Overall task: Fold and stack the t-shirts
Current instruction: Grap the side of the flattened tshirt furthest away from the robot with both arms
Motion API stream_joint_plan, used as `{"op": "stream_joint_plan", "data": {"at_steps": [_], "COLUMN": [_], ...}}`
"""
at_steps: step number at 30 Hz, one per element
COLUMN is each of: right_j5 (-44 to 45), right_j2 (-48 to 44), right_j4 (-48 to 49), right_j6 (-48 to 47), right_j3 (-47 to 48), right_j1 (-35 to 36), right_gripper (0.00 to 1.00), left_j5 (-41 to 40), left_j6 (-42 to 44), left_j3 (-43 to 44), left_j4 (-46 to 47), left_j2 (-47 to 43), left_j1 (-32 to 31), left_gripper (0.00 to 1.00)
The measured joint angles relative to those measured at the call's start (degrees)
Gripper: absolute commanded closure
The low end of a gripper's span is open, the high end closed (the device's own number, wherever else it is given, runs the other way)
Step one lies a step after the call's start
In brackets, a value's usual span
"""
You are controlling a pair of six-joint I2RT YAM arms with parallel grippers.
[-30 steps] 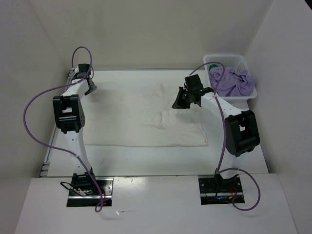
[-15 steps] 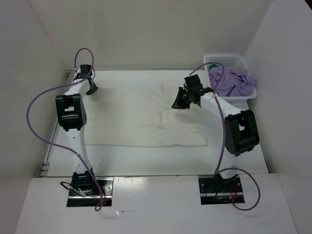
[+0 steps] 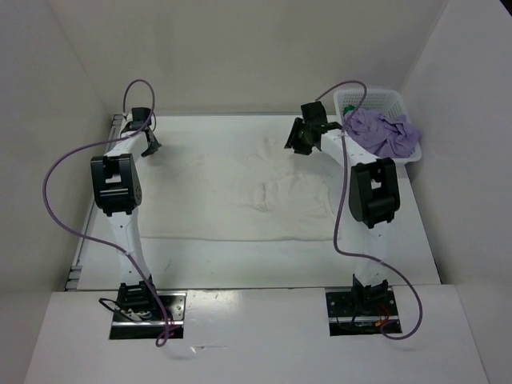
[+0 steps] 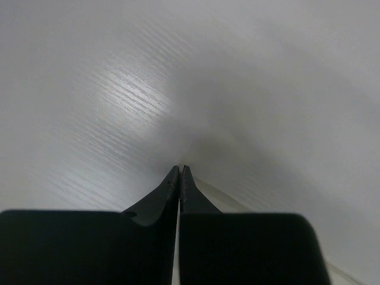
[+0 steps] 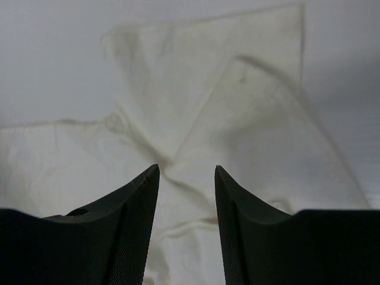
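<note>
Right gripper [image 5: 187, 167] jaws apart, empty, white t-shirt [image 5: 225, 107] rumpled just below it. Left gripper [image 4: 180, 169] pinched closed, no cloth visible between jaws. Risk: left lifts nothing, right grabs bunched layers, fold skews. Lilac t-shirt [image 3: 384, 136] in basket [image 3: 376, 96], to the right of right gripper.

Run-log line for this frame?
left hand shut, grip unclear | right hand open above white t-shirt | white t-shirt rumpled | purple t-shirt in basket
</note>
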Motion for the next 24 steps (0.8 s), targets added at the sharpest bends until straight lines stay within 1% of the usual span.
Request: {"op": "stream_joint_plan", "data": {"at_steps": [2, 4, 7, 11, 16, 17, 19, 24], "right_j5": [3.1, 6.1, 10.21, 15.39, 19.04, 19.32, 20.06, 21.22], "right_j2": [4.44, 9.4, 16.24, 24.39, 32.0, 33.18, 36.02, 40.83], "right_j4": [-0.44, -1.07, -2.4, -6.38, -11.61, -12.52, -14.82, -19.19], "right_j6": [0.02, 0.13, 0.24, 0.02, -0.39, -0.46, -0.44, -0.44], "right_j3": [5.01, 11.15, 20.11, 31.19, 41.72, 43.36, 47.8, 56.74], "right_j1": [-0.79, -1.77, -2.73, -3.41, -3.37, -3.37, -3.34, -3.34], "right_gripper": [0.52, 0.48, 0.47, 0.46, 0.54, 0.54, 0.58, 0.61], "left_j5": [0.15, 0.42, 0.83, 1.51, 2.29, 2.38, 2.69, 3.1], "left_j6": [-0.02, -0.04, -0.17, -1.05, -1.62, -1.62, -1.64, -2.03], "left_j3": [-1.14, -2.6, -4.94, -6.88, -7.69, -7.72, -7.72, -7.85], "left_j4": [0.98, 1.51, 2.25, 2.36, 2.75, 2.8, 2.97, 3.45], "left_j2": [-0.55, -1.46, -2.86, -4.17, -4.68, -4.68, -4.68, -4.68], "left_j1": [0.0, 0.0, 0.0, 0.0, 0.0, 0.0, 0.0, 0.0], "left_gripper": [1.0, 1.0, 1.0, 1.0, 1.0, 1.0, 1.0, 1.0]}}
